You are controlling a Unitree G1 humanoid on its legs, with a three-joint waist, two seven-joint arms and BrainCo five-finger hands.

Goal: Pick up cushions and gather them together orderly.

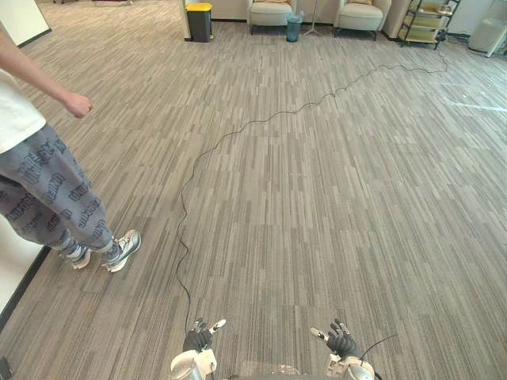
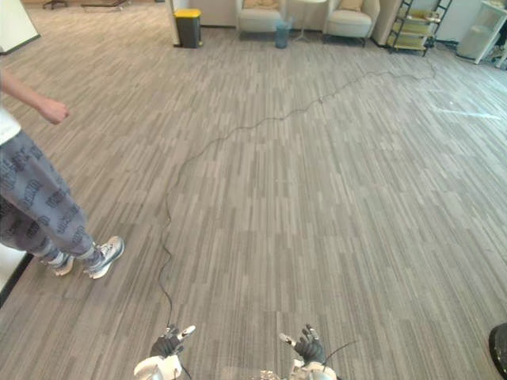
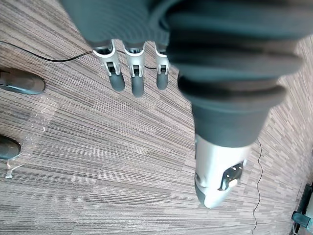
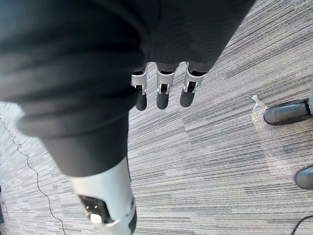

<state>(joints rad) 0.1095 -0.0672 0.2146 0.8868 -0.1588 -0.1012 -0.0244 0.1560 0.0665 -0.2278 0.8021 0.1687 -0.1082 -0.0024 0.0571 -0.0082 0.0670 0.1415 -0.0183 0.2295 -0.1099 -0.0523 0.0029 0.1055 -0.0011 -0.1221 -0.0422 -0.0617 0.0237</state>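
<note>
Both hands hang low over grey striped carpet. My left hand [image 1: 198, 339] and right hand [image 1: 341, 342] are open and hold nothing. In the left wrist view the left hand's fingers [image 3: 132, 73] slant down over the carpet; in the right wrist view the right hand's fingers [image 4: 161, 93] do the same. Far across the room stand two pale armchairs [image 1: 271, 14] [image 1: 360, 17]. Each seems to have a tan cushion [image 2: 260, 4] [image 2: 351, 5] against its back, too small to make out well.
A person [image 1: 47, 190] in a white top, patterned grey trousers and sneakers stands at the left, beside a white panel [image 1: 14, 265]. At the far wall are a yellow-lidded bin [image 1: 199, 21], a teal bin [image 1: 294, 28] and a shelf cart [image 1: 428, 22].
</note>
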